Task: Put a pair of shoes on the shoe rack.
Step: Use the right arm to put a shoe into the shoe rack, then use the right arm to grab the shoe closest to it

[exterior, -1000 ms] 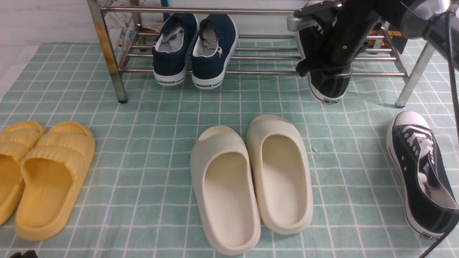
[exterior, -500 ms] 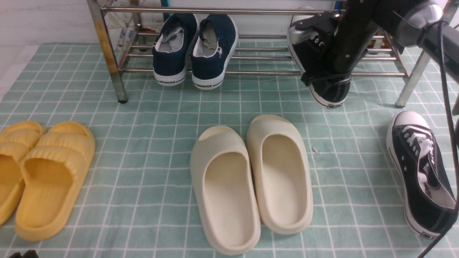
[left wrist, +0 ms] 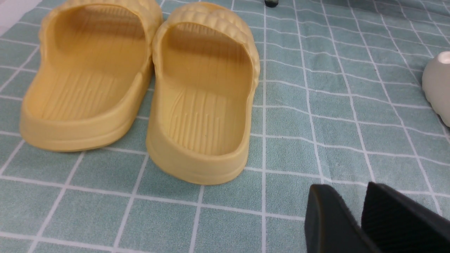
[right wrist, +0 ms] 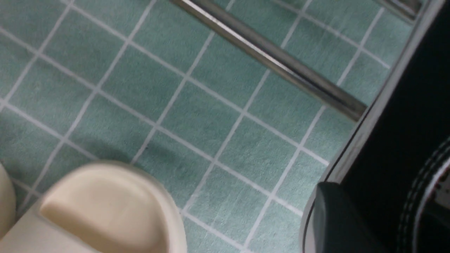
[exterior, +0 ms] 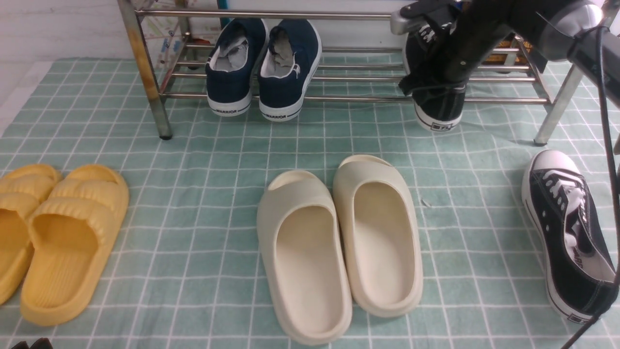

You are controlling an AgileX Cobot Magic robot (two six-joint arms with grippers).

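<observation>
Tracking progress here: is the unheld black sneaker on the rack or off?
Off. The black sneaker lies on the checked cloth, in front of the shoe rack.

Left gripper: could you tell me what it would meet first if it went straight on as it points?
Probably only the bare cloth: the left gripper points between the yellow slides and the cream slide, though depth is unclear.
</observation>
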